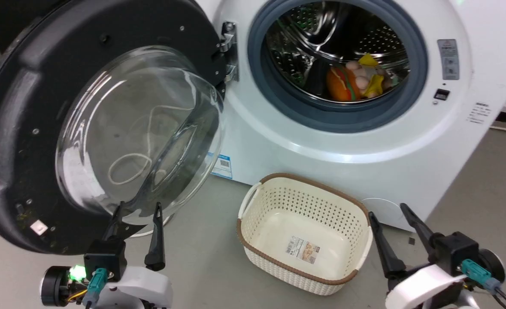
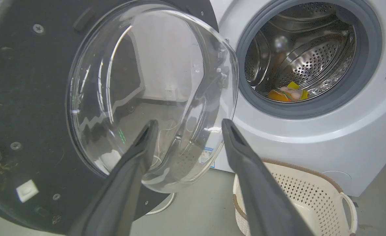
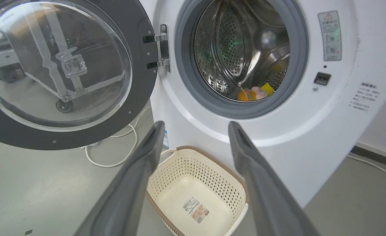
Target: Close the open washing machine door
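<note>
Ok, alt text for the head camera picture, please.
The washing machine door stands wide open at left of the white washing machine, whose steel drum holds colourful toys. A cream basket sits on the floor in front; the left tool, open, points at the door's glass, and the right tool, open, is beside the basket.

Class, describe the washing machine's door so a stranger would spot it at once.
Find the big white washing machine. Hinged at the left of its front stands the open washing machine door. Its black frame and bulging clear glass centre set it apart from the grey rubber ring and the cream basket.
</note>
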You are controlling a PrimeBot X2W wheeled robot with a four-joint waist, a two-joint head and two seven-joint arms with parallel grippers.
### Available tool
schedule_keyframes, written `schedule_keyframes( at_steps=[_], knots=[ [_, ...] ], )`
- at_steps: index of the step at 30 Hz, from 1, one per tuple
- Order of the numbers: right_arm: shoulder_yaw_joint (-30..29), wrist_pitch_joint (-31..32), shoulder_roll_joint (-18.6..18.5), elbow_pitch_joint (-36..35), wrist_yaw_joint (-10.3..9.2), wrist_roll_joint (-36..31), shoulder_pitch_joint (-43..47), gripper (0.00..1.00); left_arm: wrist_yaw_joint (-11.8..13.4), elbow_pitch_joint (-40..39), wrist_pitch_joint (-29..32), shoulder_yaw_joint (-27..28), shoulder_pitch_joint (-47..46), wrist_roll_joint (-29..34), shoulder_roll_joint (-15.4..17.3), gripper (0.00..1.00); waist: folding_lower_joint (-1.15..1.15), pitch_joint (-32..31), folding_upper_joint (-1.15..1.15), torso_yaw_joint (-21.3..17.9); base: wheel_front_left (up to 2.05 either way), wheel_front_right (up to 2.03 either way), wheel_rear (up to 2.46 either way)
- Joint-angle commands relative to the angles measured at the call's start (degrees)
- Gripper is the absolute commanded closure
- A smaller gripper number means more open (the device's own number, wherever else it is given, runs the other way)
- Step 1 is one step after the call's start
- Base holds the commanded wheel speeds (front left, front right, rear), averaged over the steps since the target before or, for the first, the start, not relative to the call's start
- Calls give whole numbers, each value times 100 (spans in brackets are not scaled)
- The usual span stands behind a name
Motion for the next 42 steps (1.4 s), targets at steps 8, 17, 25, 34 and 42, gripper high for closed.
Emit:
schedule_keyframes(
  at_steps=[8,17,25,34,42],
  knots=[
    [246,-131,9,226,2,23,-246,0,103,-141,-136,63,164,-47,-7,0,0,50,0,235,-7,-7,-7],
    [370,-238,-11,329,2,85,-297,0,125,-190,-243,68,207,-33,-9,0,0,76,0,462,-6,-6,-6],
    [450,-334,-20,405,3,137,-321,0,146,-225,-339,80,242,-32,-4,0,0,99,0,664,-2,-2,-2],
    [491,-442,-16,518,3,226,-352,0,162,-253,-447,81,269,-24,8,0,0,110,0,882,0,0,0],
    [427,-538,0,609,3,321,-344,0,53,-307,-543,192,211,-408,-28,100,0,109,0,1074,0,0,0]
  ],
)
